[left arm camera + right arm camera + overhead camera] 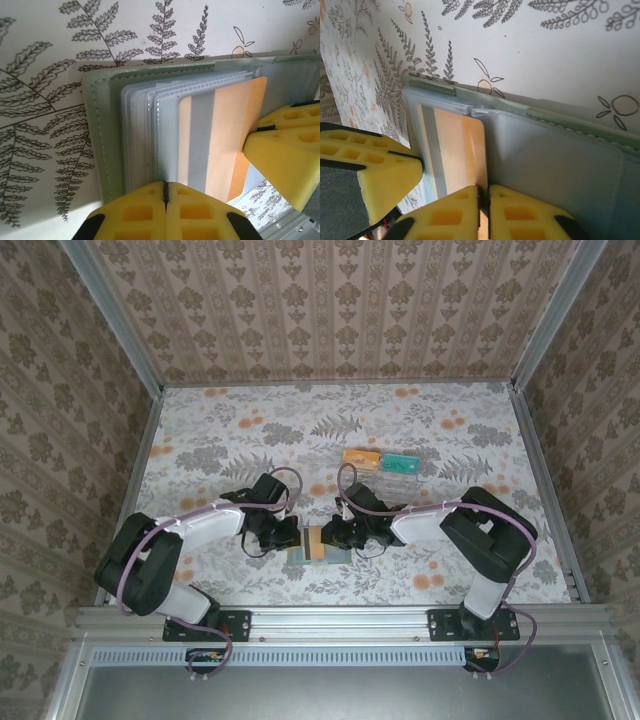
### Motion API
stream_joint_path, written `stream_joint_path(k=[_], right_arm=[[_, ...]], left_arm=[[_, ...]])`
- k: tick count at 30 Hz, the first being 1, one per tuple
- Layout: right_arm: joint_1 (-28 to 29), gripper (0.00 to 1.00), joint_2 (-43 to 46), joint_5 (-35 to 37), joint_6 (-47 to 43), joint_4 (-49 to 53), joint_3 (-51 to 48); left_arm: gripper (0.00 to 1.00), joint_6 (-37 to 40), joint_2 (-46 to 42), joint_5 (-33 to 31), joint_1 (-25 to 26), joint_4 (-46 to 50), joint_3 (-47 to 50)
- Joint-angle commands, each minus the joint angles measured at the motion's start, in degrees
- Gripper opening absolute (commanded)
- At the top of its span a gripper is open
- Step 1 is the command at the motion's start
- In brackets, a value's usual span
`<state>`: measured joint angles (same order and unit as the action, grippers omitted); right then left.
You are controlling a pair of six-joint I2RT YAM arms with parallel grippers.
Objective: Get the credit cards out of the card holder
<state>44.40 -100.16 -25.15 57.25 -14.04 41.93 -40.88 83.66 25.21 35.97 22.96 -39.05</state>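
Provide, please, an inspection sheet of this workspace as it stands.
Surface: floral-print table, flat.
Job's things: card holder lying open; tan-orange card partly out of its sleeve.
Clutter: clear tray holding an orange and a teal item.
Grippers: left gripper shut at the holder's edge; right gripper closing on the card.
Cables: purple cables run along both arms.
Surroundings: patterned walls, metal frame.
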Motion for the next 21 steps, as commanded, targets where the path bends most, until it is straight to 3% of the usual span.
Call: stream_joint_path(k=[1, 5, 21], right_arm=[[0.23, 0.05, -0.54, -0.3, 0.1, 0.57, -1.01], [-0.37, 0.0, 0.94, 0.39, -0.34, 1.26, -2.24], [-5.44, 0.0, 13.92, 0.98, -6.31, 11.27, -6.78]], left_arm=[[0.0, 1.12, 1.73, -2.18, -0.02, 2.79, 0.2], [0.0, 1.24, 1.94, -2.27, -0.02, 2.96, 0.11], [0.0, 1.86, 2.04, -2.11, -0.19, 3.33, -0.38]])
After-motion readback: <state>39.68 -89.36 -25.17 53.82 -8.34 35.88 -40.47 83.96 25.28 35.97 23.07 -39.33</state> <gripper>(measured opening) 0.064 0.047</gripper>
